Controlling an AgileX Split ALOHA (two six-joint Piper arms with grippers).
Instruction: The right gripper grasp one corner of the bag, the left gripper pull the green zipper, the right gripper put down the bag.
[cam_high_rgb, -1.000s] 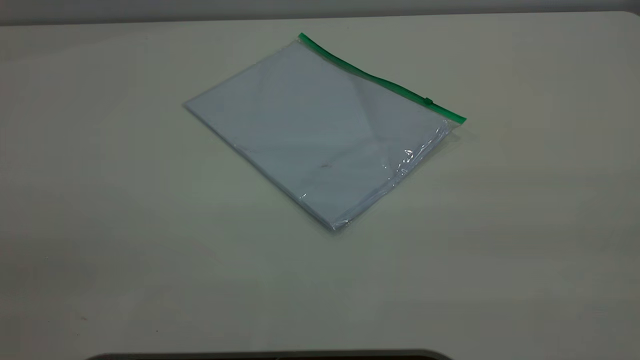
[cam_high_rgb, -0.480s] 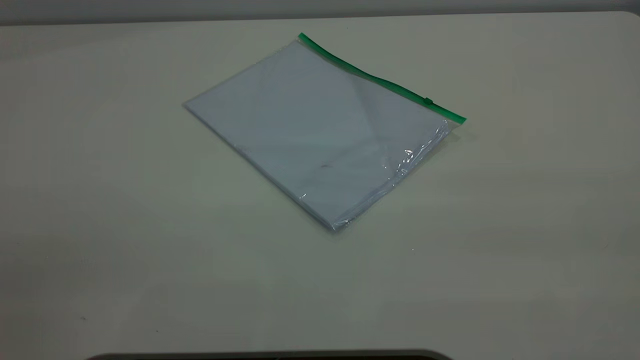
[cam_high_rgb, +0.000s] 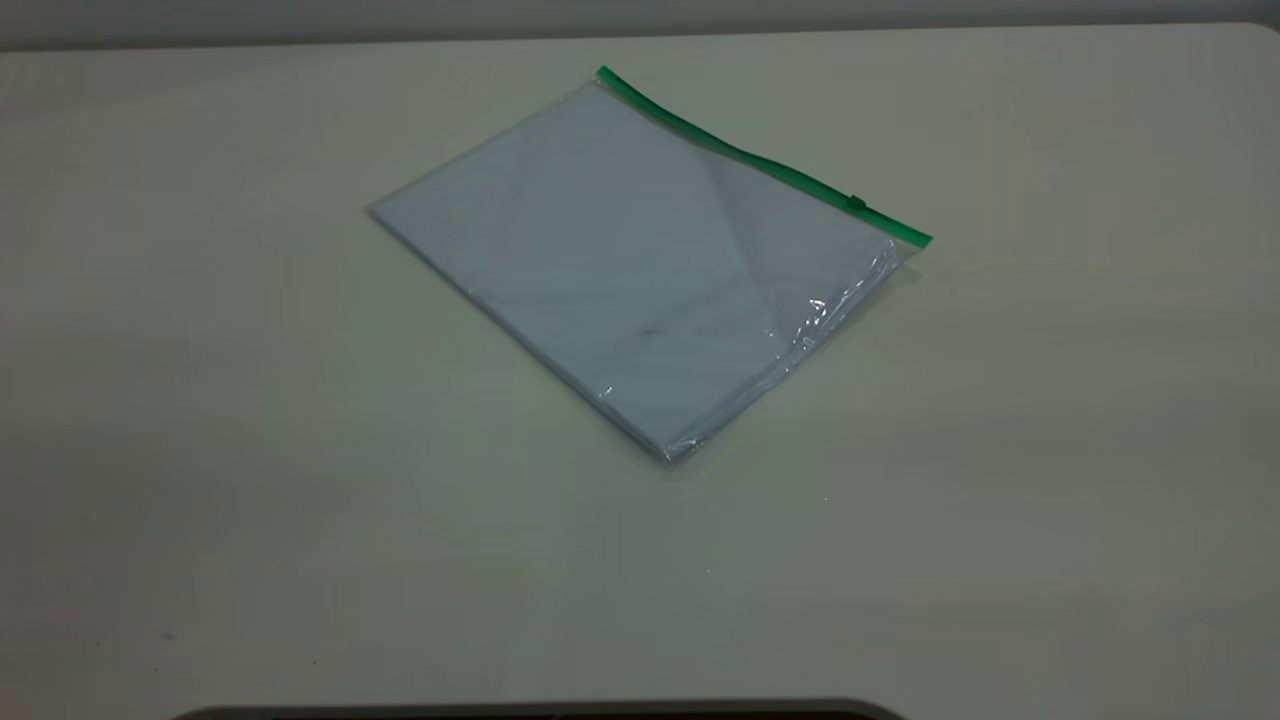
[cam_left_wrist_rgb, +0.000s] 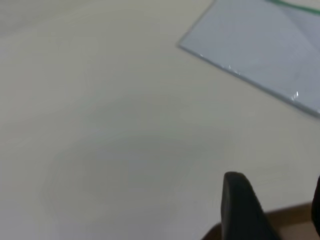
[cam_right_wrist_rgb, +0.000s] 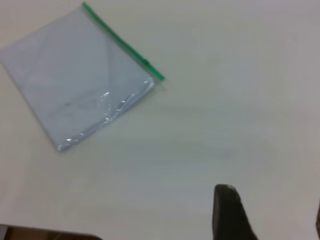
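Observation:
The bag (cam_high_rgb: 640, 260) lies flat on the pale table, turned diagonally, with pale bluish-white sheets inside. The green zipper (cam_high_rgb: 760, 160) runs along its far right edge, and its small slider tab (cam_high_rgb: 857, 203) sits near the right-hand corner. Neither gripper shows in the exterior view. In the left wrist view the left gripper (cam_left_wrist_rgb: 277, 200) is open and empty, hovering far from the bag (cam_left_wrist_rgb: 265, 45). In the right wrist view the right gripper (cam_right_wrist_rgb: 272, 215) is open and empty, well away from the bag (cam_right_wrist_rgb: 75, 75) and its zipper (cam_right_wrist_rgb: 120, 40).
The bare table (cam_high_rgb: 300, 500) stretches all round the bag. A dark curved edge (cam_high_rgb: 540, 712) shows at the near side of the table. A brown strip (cam_left_wrist_rgb: 295, 220) beyond the table edge shows behind the left gripper's fingers.

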